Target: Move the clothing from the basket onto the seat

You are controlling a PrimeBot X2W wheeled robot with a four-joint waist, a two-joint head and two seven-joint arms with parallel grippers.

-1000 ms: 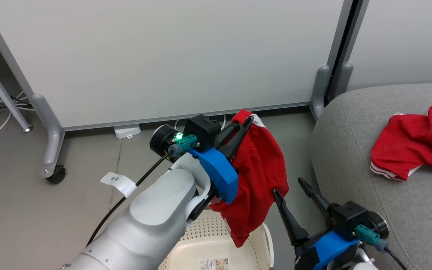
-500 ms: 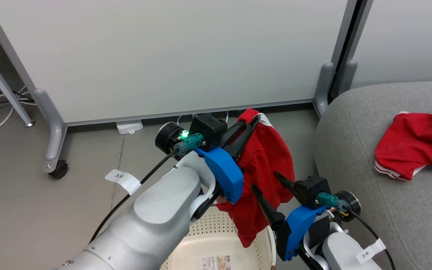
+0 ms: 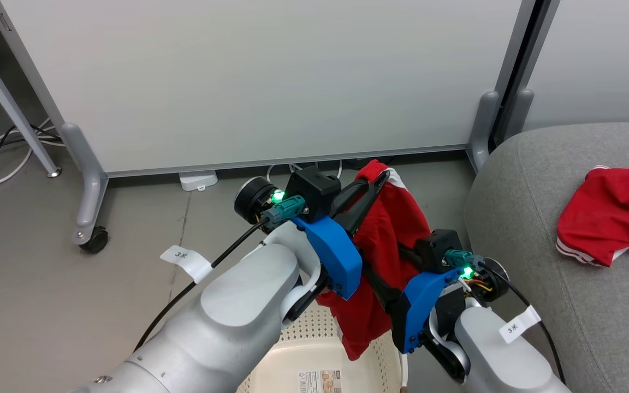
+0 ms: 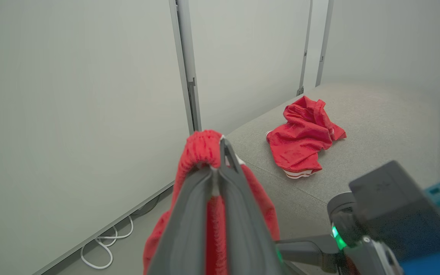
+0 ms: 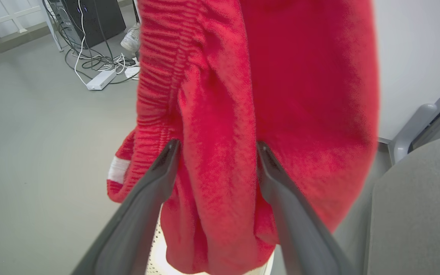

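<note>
My left gripper point(image 3: 381, 178) is shut on the top of a red garment of the clothing point(image 3: 388, 240), which hangs above the cream basket point(image 3: 303, 349). In the left wrist view the left gripper point(image 4: 220, 147) pinches a red fold point(image 4: 201, 147). My right gripper point(image 3: 386, 262) is open at the garment's side. In the right wrist view the right gripper point(image 5: 218, 144) has one finger on each side of a hanging fold point(image 5: 220, 114), not closed on it. A second red garment point(image 3: 615, 224) point(image 4: 302, 143) lies on the grey seat point(image 3: 533, 229) point(image 4: 380, 122).
White partition panels point(image 3: 271, 82) stand behind on grey feet with a caster point(image 3: 94, 240). A white power strip point(image 3: 199, 179) and cables lie at the panel's base. The right wrist view has floor cables point(image 5: 101, 65), a dark tower point(image 5: 90, 15) and a shoe point(image 5: 132, 38).
My right gripper has swung down and left from beside the seat to the hanging garment, its open fingers now straddling a fold. The left gripper keeps its hold. The camera has shifted slightly.
</note>
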